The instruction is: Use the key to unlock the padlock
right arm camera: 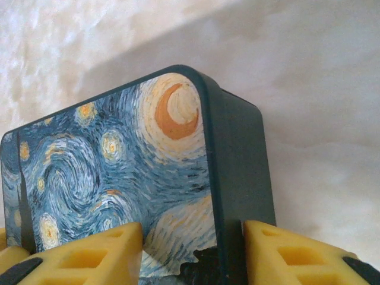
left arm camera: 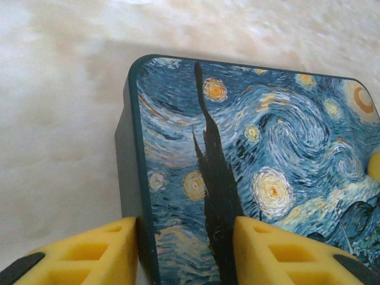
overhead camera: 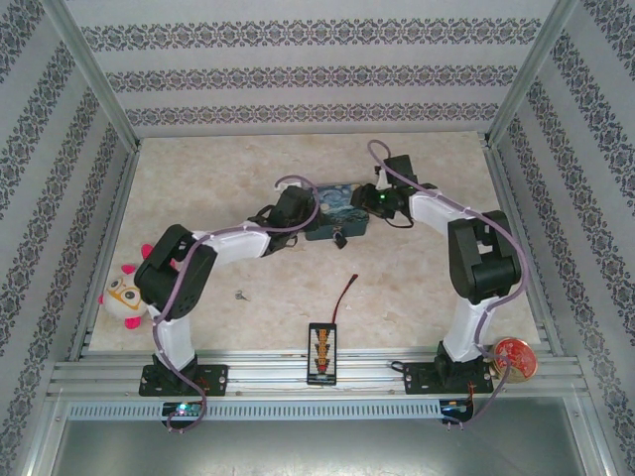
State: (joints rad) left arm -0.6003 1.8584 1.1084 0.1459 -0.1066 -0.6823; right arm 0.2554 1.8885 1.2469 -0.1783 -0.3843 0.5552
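Observation:
The blue-and-yellow painted tin [overhead camera: 337, 203] lies mid-table between both arms. The small dark padlock [overhead camera: 340, 239] hangs at its near edge. The tiny grey key [overhead camera: 240, 294] lies loose on the table, well left of and nearer than the tin. My left gripper [overhead camera: 306, 213] straddles the tin's left edge. In the left wrist view the gripper [left arm camera: 185, 237] has one yellow finger [left arm camera: 113, 249] against the side wall and the other on the lid [left arm camera: 261, 148]. My right gripper [overhead camera: 365, 198] holds the right end the same way: the gripper [right arm camera: 193, 237] has one finger on the wall [right arm camera: 237, 154].
A thin red-and-black wire [overhead camera: 345, 293] runs to a small black connector board [overhead camera: 322, 352] near the front rail. A plush toy [overhead camera: 124, 296] sits at the left edge and a red-gold disc [overhead camera: 516, 357] at the front right. Patterned walls enclose the table.

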